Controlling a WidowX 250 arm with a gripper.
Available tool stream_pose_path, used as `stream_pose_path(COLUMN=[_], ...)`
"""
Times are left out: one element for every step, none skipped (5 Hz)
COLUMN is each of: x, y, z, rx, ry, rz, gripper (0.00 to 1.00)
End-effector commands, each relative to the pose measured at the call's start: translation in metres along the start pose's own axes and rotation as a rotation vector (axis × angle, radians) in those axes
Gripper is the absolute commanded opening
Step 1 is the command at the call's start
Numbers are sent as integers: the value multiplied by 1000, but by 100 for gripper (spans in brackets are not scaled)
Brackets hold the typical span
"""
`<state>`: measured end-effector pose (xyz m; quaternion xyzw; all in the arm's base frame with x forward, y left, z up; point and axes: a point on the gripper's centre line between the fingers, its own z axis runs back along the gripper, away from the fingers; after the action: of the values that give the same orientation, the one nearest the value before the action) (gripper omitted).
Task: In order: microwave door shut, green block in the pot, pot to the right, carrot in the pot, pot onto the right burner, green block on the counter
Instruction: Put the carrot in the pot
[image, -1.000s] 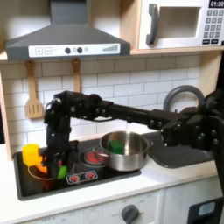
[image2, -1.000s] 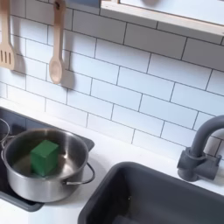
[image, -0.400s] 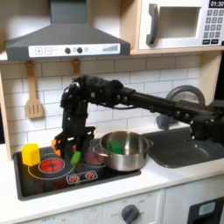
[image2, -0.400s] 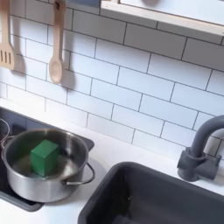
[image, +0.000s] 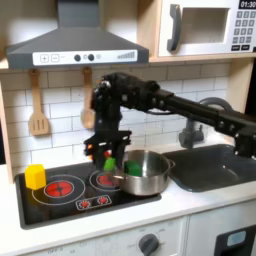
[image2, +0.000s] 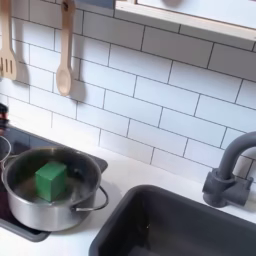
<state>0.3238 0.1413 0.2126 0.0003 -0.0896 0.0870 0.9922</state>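
The steel pot stands at the right end of the black cooktop, just right of the right burner. In it lies the green block, also seen in the second exterior view as the green block inside the pot. My gripper hangs by the pot's left rim in the first exterior view, shut on the carrot, whose green tip points down. The microwave door is shut. The counter runs along the front right.
A yellow block sits at the cooktop's left end. The dark sink and grey faucet lie right of the pot. Wooden utensils hang on the tiled wall. In the second exterior view, the sink is right beside the pot.
My gripper has risen from the left burner and travelled to the first exterior view's right with the carrot, ending beside the pot. Pot and green block have not moved.
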Motion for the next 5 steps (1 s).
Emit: stream_pose_path(x=[-6,-11,-16,-24,-30], y=[-40,-49,-68,-76,-76], z=[-6,-14,-17,-21,-26], rx=[-64,-78,-113,-91,-86], ry=[41,70,91,150,186], rz=[-86,-141,-217,-237,-236], gripper=[0,0,0,100,100])
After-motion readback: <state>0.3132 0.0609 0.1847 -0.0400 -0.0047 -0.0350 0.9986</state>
